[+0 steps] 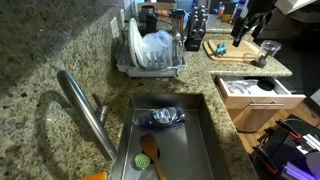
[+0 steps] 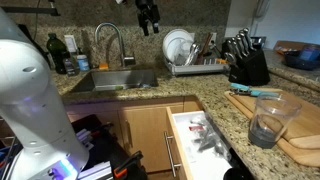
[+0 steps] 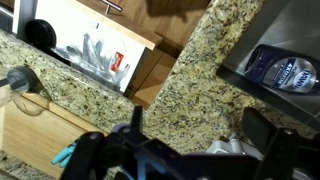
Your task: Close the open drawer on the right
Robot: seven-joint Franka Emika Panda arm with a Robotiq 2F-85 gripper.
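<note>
The drawer stands pulled out of the tan cabinet under the granite counter. Its white interior holds small dark and white items. It also shows in an exterior view and at the upper left of the wrist view. My gripper hangs high above the counter, near the back, well apart from the drawer. In an exterior view it is at the top, above the sink. In the wrist view the gripper is open and empty, with granite between the fingers.
A steel sink holds a blue soap bottle and a wooden spoon. A faucet, a dish rack, a knife block and a glass beside a cutting board stand on the counter.
</note>
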